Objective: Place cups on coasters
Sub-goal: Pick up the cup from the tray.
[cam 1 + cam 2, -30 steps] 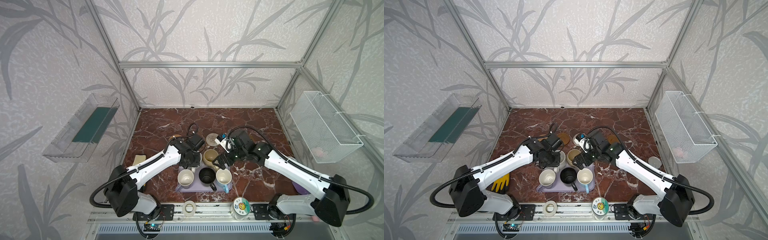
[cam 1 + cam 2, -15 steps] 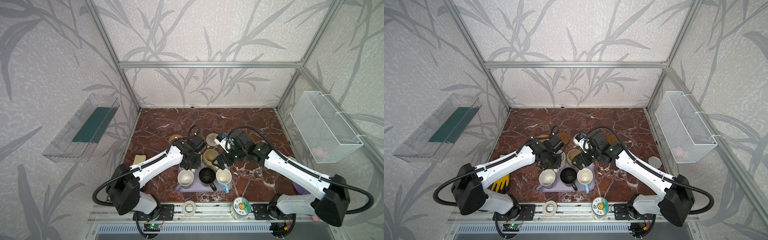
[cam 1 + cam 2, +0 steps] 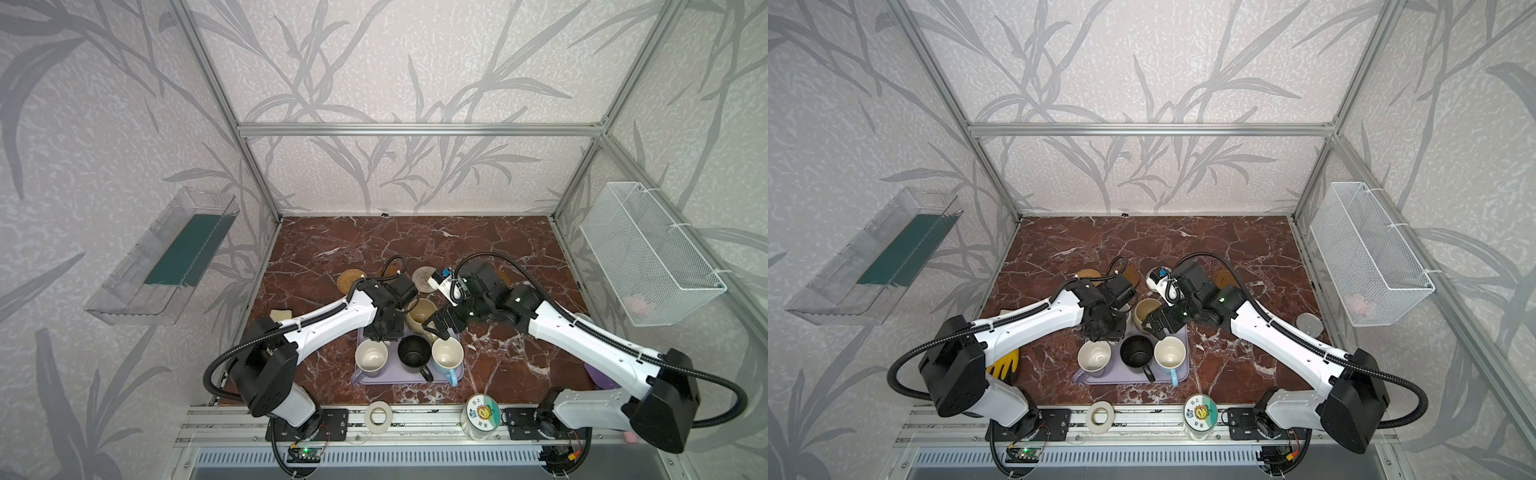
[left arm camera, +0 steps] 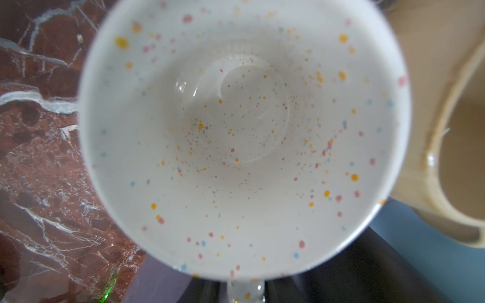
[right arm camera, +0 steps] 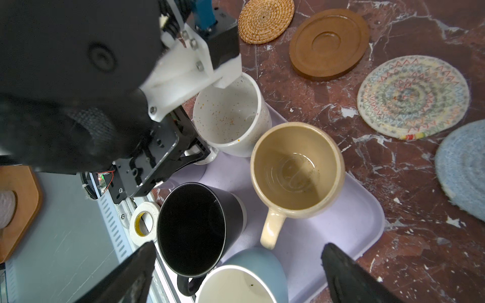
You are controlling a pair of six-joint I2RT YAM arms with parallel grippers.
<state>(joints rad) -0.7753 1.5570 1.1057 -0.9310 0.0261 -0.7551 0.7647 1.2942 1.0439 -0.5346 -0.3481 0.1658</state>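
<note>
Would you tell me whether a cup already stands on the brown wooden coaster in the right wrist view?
No, the brown wooden coaster lies bare, its recessed middle fully visible.

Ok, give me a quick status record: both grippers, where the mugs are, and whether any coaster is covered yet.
left gripper: jaws part open at white speckled mug handle, at tray edge
right gripper: jaws open, above tray, holding nothing
on tray: beige mug, black mug, light blue mug, lavender mug
coasters seen: rattan coaster, wooden coaster, cream spiral coaster, grey-blue coaster, all bare
cups placed: none
</note>
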